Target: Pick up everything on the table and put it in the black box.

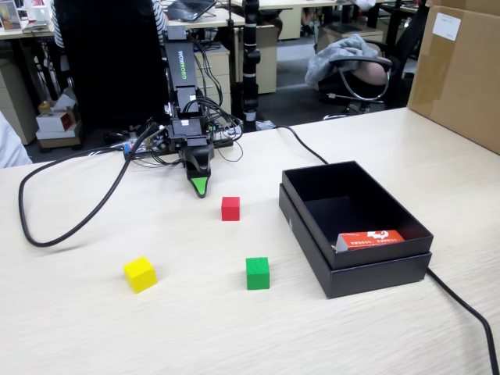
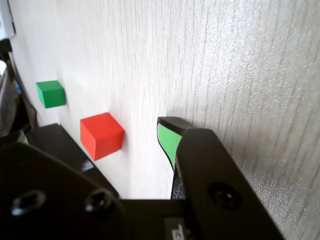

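In the fixed view a red cube (image 1: 230, 208), a green cube (image 1: 257, 273) and a yellow cube (image 1: 140, 274) lie apart on the pale wood table (image 1: 94, 328). The black box (image 1: 355, 226) stands open to their right. My gripper (image 1: 201, 186) points down at the table, just left of and behind the red cube, touching none of them. In the wrist view one green-padded finger (image 2: 167, 137) shows its bare pad, and the other tip peeks in at the far left. The gripper (image 2: 94, 136) is open and empty, with the red cube (image 2: 102, 135) and the green cube (image 2: 50, 94) beyond it.
A flat orange-red carton (image 1: 371, 238) lies inside the box. A big brown carton (image 1: 461, 70) stands at the back right. Black cables loop over the table at the left (image 1: 70, 223) and run past the box at the right (image 1: 461, 305).
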